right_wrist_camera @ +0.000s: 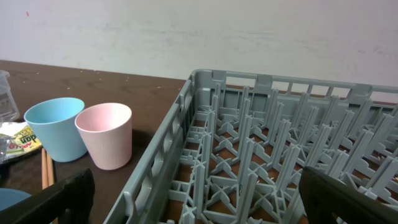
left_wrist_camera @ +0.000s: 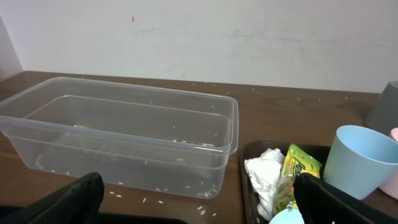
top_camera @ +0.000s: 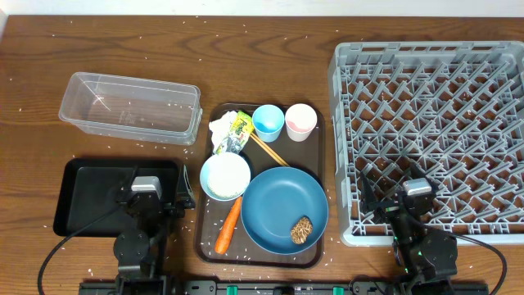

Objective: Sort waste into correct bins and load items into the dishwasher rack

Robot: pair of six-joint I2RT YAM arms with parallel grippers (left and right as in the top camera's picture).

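Dark wood [top_camera: 262, 49] flecked with white rice grains [left_wrist_camera: 145, 200] carries everything. At nine o'clock the left gripper [top_camera: 149, 195] hangs over the shallow black rectangular bin [top_camera: 86, 201], jaws wide and empty; the clear plastic tub [top_camera: 131, 106] lies at ten. On the dark brown serving tray [top_camera: 320, 164], the crumpled white tissue [top_camera: 221, 128] at eleven looks soft and light; pinch a raised fold, though tray lip and green-yellow wrapper [top_camera: 239, 131] crowd it. The orange carrot [top_camera: 229, 226] at seven looks stiff: grip mid-length. At four the right gripper [top_camera: 416, 200], jaws apart and empty, overhangs the grey plastic rack's [top_camera: 426, 123] near corner.
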